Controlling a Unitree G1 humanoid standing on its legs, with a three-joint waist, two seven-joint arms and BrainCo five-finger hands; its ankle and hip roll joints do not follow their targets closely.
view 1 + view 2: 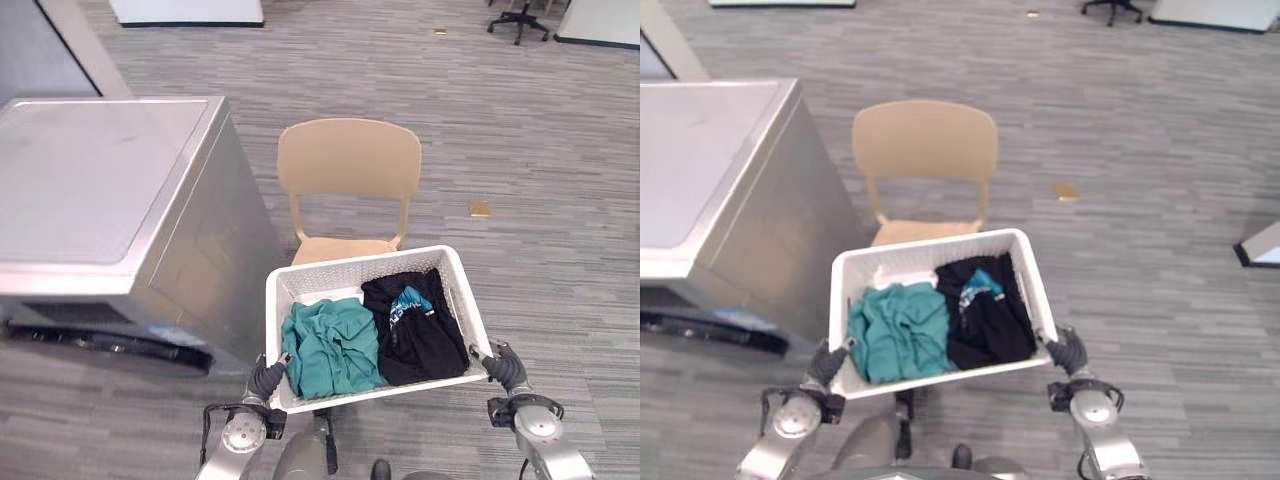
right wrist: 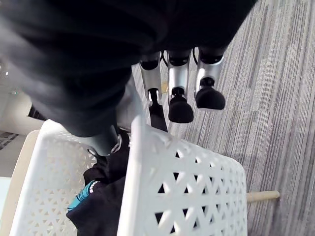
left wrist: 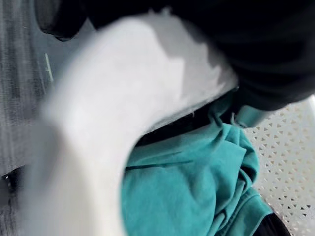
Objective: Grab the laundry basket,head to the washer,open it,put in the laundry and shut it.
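White perforated laundry basket (image 1: 455, 281), clothes (image 1: 330, 345) inside

Grey striped carpet (image 1: 540, 150) is covering the whole floor, its bands running crosswise in planks. A tan plastic chair (image 1: 350, 165) is standing in the middle, its backrest facing the camera. At the far edge a white panel with a dark base (image 1: 187, 12) is sitting on the carpet, and beside the far right corner the wheeled base of an office chair (image 1: 518, 20) is showing. A small yellowish scrap, possibly tape (image 1: 481, 208), is lying right of the chair.
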